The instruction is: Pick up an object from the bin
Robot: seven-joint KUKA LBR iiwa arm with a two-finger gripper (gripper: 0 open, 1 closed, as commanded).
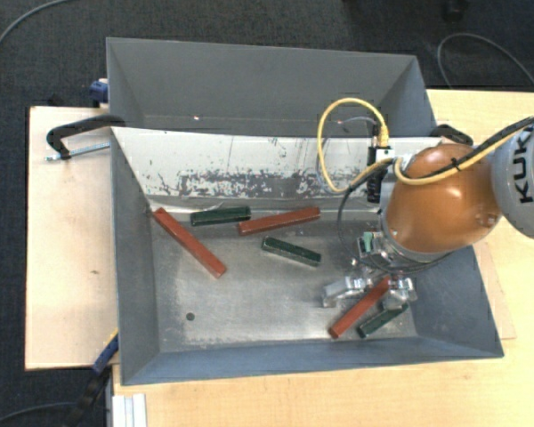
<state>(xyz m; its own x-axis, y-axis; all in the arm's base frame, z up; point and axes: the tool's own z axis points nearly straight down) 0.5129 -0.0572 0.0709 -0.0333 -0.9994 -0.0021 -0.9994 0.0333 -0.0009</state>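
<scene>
Grey metal bin (133, 265) holds six bars, red and dk green. Camera view, left half: long red bar (189, 242) lies diagonal, upper-left to lower-right. Near the back wall lie a back green bar (221, 216) and a red-brown bar (279, 221). A mid green bar (291, 252) sits on the floor's centre. Front-right corner: gripper (371, 290) w/ fingers apart, one each side of the upper end of a short red bar (349, 318). That bar lies flat, long axis lower-left to upper-right. A corner green bar (380, 321) is just beside it, approx parallel.

Grey arm (521, 185) with black lettering; glossy orange wrist cover (436, 203); looped yellow cable (338, 145); silver end effector (369, 290).
</scene>
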